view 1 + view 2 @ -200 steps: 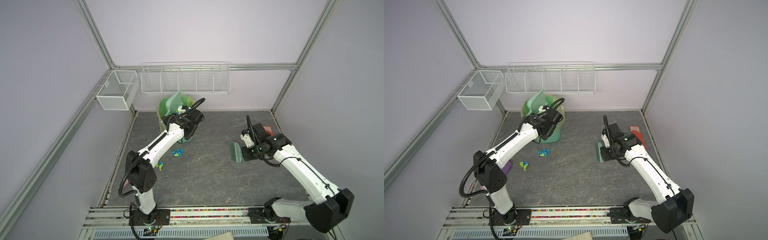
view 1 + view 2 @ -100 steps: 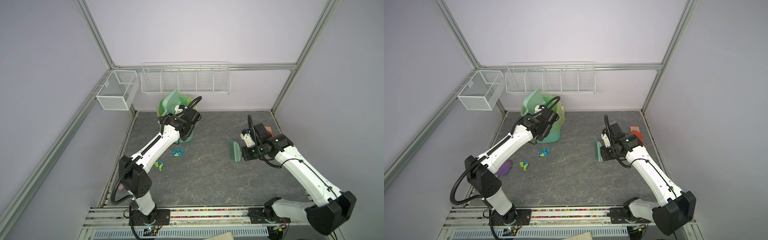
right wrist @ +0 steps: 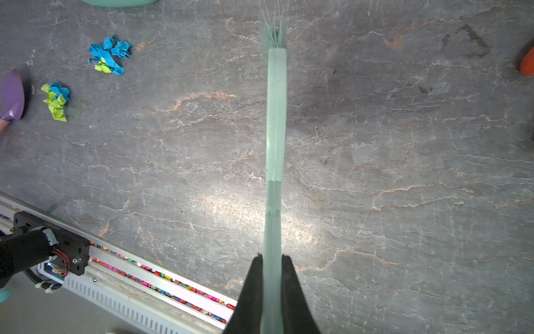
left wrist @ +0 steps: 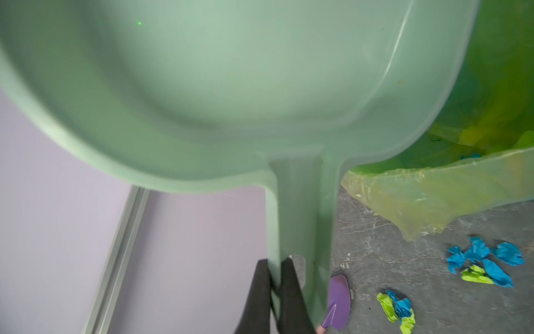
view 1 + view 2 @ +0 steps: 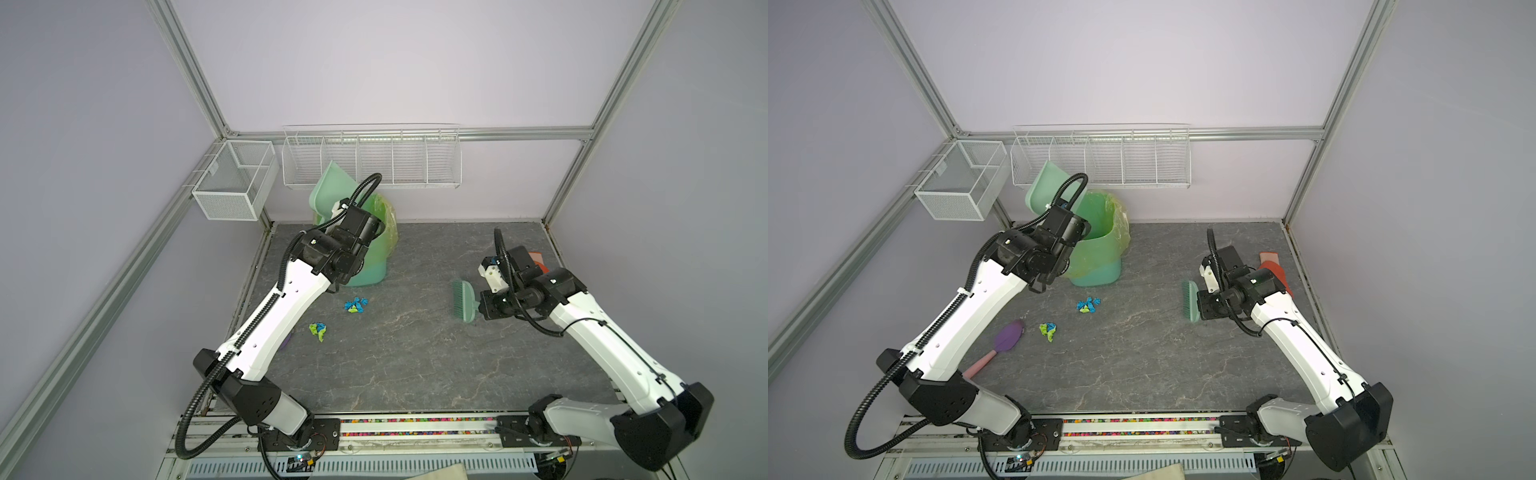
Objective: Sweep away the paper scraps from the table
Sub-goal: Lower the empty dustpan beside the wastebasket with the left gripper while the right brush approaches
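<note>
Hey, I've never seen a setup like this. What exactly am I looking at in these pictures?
Two white robot arms work at a grey table. Two pictures look down from above; two come from cameras on the wrists. The left hand grips a green dustpan by its handle, raised next to a green bin. The right hand grips a small brush. On the table lie two clumps of blue and green paper scraps, a purple spatula and an orange glove.

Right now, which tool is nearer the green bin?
Left. The left tool grips the dustpan handle just beside the bin rim. The right tool holds the brush well off to the bin's right in both top views.
</note>
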